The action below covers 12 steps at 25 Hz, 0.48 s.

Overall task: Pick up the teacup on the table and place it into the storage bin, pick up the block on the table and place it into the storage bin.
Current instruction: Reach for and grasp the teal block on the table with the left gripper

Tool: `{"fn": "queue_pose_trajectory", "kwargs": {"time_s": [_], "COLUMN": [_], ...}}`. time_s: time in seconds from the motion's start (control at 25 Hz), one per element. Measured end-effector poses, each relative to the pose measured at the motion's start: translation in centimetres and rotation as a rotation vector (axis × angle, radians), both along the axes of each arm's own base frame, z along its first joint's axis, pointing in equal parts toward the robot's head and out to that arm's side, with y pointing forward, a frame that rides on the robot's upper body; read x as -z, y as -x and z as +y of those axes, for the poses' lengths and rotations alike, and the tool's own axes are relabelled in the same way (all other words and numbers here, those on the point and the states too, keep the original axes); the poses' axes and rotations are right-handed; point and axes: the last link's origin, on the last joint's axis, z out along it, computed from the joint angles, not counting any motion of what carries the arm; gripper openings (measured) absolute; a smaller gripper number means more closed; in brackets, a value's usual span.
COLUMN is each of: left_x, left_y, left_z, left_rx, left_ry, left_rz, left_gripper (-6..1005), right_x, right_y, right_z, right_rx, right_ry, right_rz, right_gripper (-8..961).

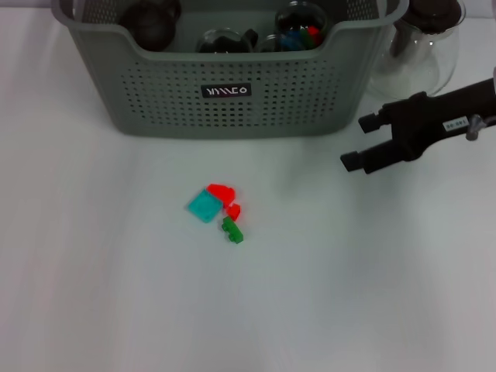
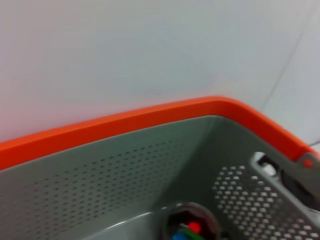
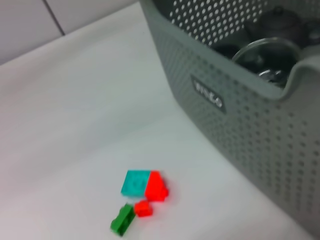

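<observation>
The grey-green storage bin (image 1: 232,93) stands at the back of the white table; it also shows in the right wrist view (image 3: 240,120) and, from inside, in the left wrist view (image 2: 125,170). In it lie a clear glass teacup (image 1: 221,40) and a glass cup holding coloured blocks (image 1: 298,29). No teacup stands on the table. On the table lie a teal block (image 1: 203,205), two red blocks (image 1: 221,190) and a green block (image 1: 232,230). My right gripper (image 1: 358,142) is open and empty, right of the blocks and in front of the bin's right corner. My left gripper is out of view.
A clear glass jug (image 1: 422,46) stands right of the bin, behind my right arm. A dark round teapot (image 1: 151,23) sits in the bin's left part. The left wrist view shows an orange rim (image 2: 150,117) above the bin wall.
</observation>
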Motion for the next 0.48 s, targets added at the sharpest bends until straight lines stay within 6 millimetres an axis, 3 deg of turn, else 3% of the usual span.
{"fn": "queue_pose_trajectory", "kwargs": {"time_s": [0.24, 0.48], "left_x": [-1.1, -1.9], "left_y": [-1.1, -1.1], "left_z": [-3.5, -7.4], "left_rx": [0.145, 0.306], "left_ry": [0.064, 0.155], "left_rz": [-0.092, -0.162], "left_gripper": [856, 852], "right_x": [-0.5, -0.8], "right_y": [-1.1, -2.4], "right_z": [-1.3, -3.8], "right_rx": [-0.021, -0.073], "right_ry": [0.002, -0.017], "right_rz": [0.069, 0.260], "right_gripper": [954, 946]}}
